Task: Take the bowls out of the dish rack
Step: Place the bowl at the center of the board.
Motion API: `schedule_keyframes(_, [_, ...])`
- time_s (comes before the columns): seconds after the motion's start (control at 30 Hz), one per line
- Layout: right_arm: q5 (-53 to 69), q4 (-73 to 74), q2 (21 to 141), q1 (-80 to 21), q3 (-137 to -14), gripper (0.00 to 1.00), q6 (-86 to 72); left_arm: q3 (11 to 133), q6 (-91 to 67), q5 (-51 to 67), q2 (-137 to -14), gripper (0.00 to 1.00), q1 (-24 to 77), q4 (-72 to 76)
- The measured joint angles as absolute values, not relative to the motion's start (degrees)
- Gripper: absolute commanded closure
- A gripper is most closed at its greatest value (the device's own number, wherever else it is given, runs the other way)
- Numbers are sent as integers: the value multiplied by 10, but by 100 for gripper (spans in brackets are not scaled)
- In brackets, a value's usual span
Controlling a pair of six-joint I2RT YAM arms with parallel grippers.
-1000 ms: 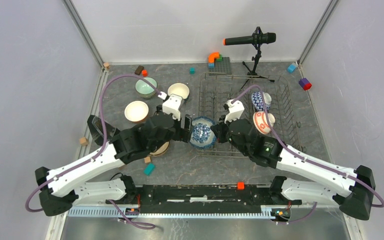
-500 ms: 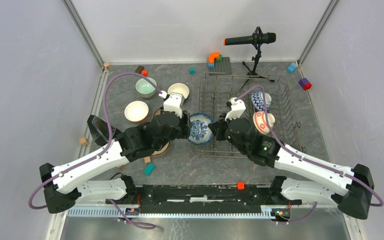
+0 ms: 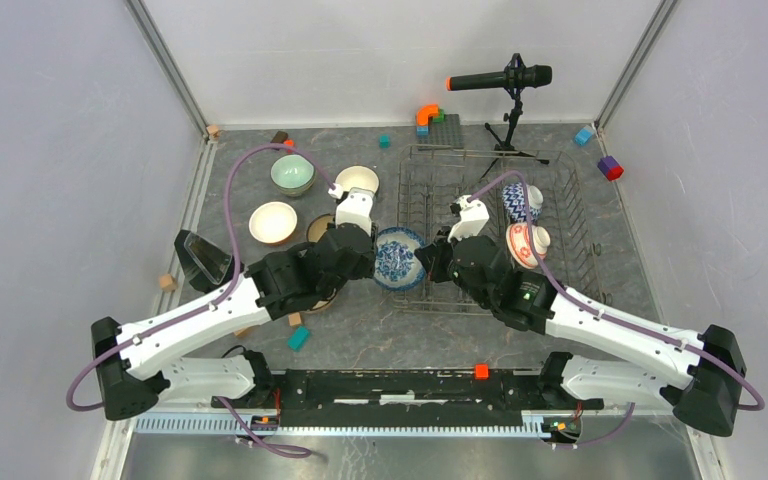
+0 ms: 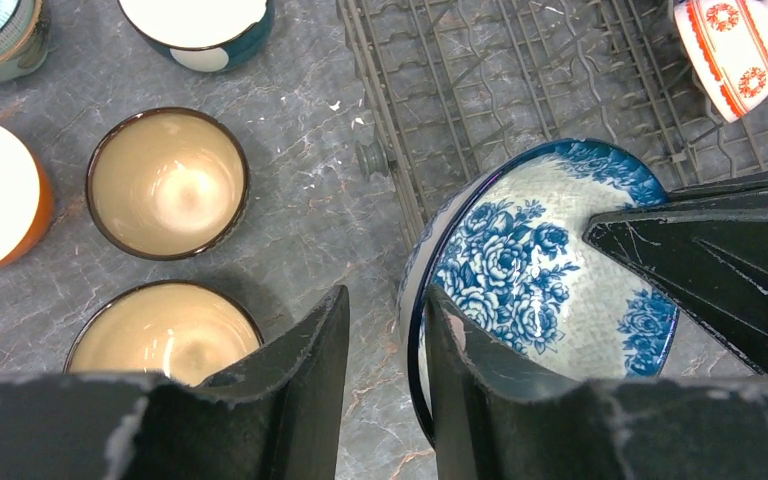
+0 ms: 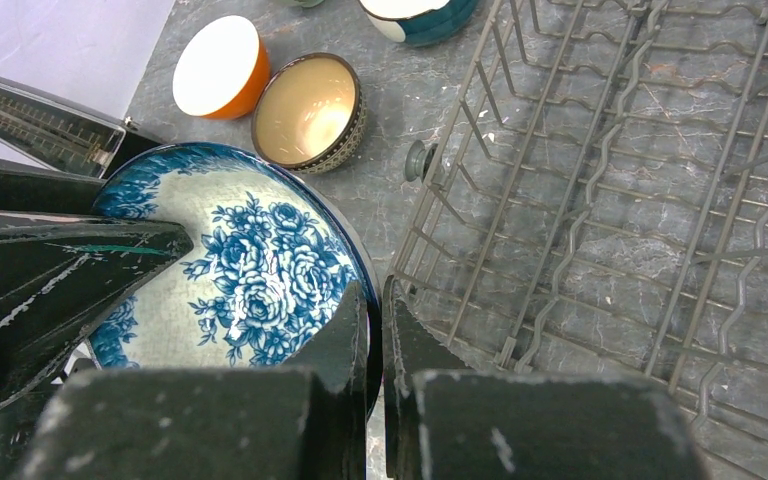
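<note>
A blue floral bowl [image 3: 398, 258] [image 4: 550, 260] [image 5: 240, 260] is held up at the dish rack's [image 3: 580, 215] left edge. My right gripper [image 3: 430, 262] [image 5: 378, 290] is shut on its right rim. My left gripper [image 3: 372, 255] [image 4: 390, 300] straddles the opposite rim: one finger lies inside the bowl, the other stands a small gap off the outer wall, so it is open. A blue-white zigzag bowl [image 3: 518, 201] and a red-white patterned bowl [image 3: 527, 243] [image 4: 735, 45] stand in the rack. Pale green [image 3: 291, 172], teal [image 3: 357, 181] and orange [image 3: 273, 222] bowls sit on the table to the left.
Two brown bowls [image 4: 168, 180] sit under my left arm. A microphone on a stand [image 3: 505, 78] rises behind the rack. A grey studded plate [image 3: 445, 128] lies at the back. Toy blocks are scattered about, one teal [image 3: 298, 338] near the front.
My left gripper has moved in onto the floral bowl's left rim and its jaws have narrowed. The right gripper has kept its grip and carried the bowl slightly back.
</note>
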State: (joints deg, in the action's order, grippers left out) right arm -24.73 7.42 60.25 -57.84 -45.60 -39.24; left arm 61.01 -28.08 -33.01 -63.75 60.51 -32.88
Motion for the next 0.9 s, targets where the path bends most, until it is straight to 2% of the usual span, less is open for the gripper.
schedule_keyframes(0.13, [-249, 77, 604, -578, -456, 100, -392, 610, -281, -329, -644, 74, 605, -328])
schedule_keyframes(0.27, [-246, 74, 609, -579, -456, 100, -393, 610, -281, -325, -646, 98, 609, -325])
schedule_keyframes(0.33, [-245, 72, 609, -580, -456, 96, -393, 610, -281, -329, -649, 98, 608, -326])
schedule_keyframes(0.53, [-230, 65, 606, -579, -457, 39, -379, 610, -280, -334, -650, 98, 608, -333])
schedule_keyframes(0.67, [-217, 65, 588, -578, -460, 10, -359, 610, -280, -340, -650, 98, 608, -340])
schedule_keyframes(0.77, [-209, 80, 577, -578, -476, 4, -338, 614, -279, -346, -650, 98, 602, -342])
schedule_keyframes(0.9, [-206, 91, 543, -578, -483, 4, -305, 633, -275, -334, -652, 98, 555, -340])
